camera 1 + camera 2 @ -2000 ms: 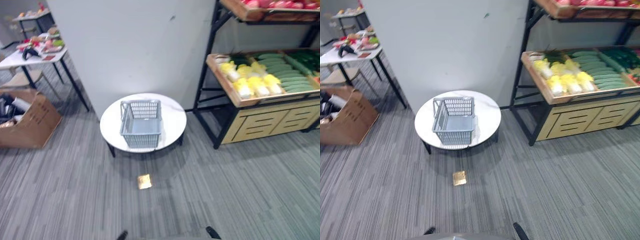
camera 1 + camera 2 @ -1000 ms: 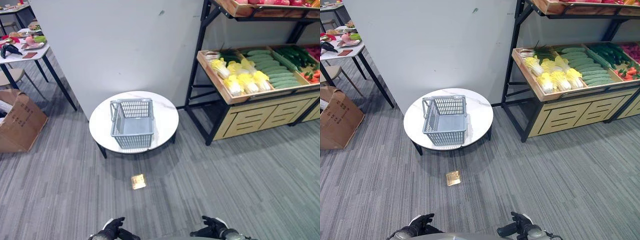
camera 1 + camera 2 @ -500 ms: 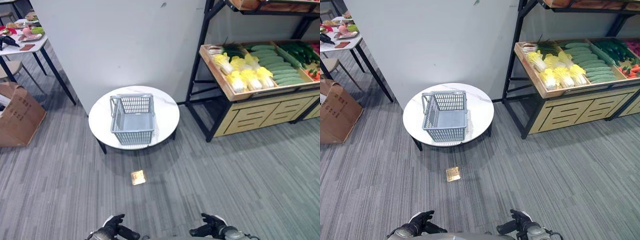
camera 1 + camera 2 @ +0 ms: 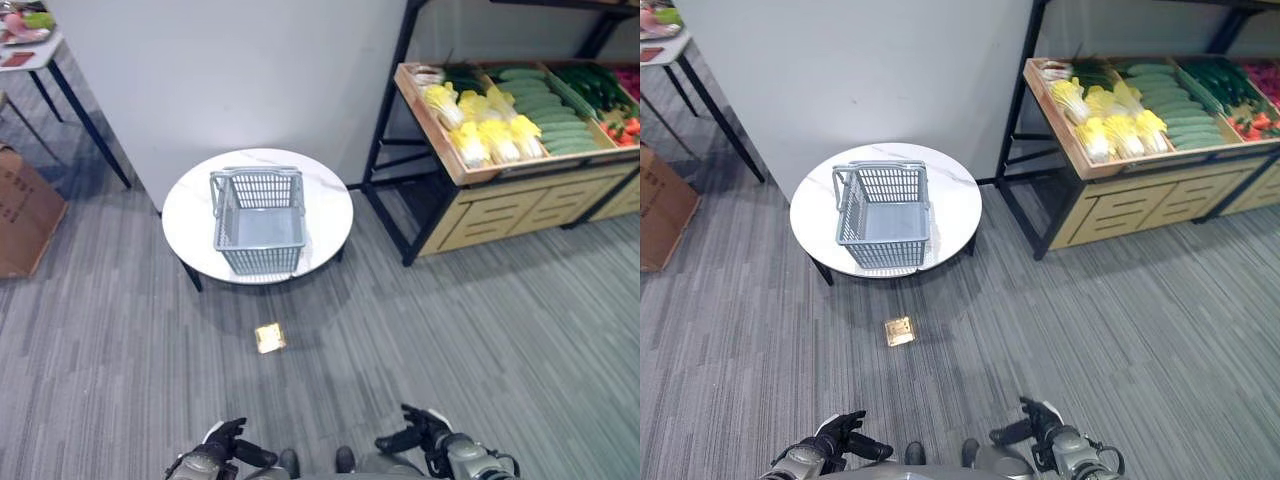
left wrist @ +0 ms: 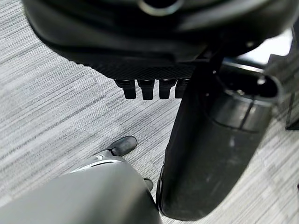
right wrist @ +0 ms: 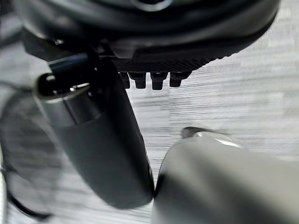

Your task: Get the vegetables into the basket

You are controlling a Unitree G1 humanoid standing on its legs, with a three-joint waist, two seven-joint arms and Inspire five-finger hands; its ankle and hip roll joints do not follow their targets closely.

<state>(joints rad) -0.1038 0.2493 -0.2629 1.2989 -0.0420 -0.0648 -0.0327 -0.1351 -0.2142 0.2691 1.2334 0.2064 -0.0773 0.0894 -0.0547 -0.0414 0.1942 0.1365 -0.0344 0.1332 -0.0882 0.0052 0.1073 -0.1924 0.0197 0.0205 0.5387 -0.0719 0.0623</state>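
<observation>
On the round white table [image 4: 330,215] ahead of you stands the grey basket [image 4: 258,220], holding nothing, while the vegetables [image 4: 520,105] lie in the wooden rack [image 4: 440,140] well apart to its right. Low at the near edge, your left hand [image 4: 222,455] and right hand [image 4: 420,432] hang over the grey carpet [image 4: 480,330], fingers relaxed and straight, each holding nothing. A small gold floor plate [image 4: 268,338] lies just in front of the table.

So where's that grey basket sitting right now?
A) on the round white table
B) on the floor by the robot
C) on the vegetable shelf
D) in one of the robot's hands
A: the grey basket stands empty on the round white table, left of the vegetable shelf; the left hand and right hand hang low, holding nothing.
</observation>
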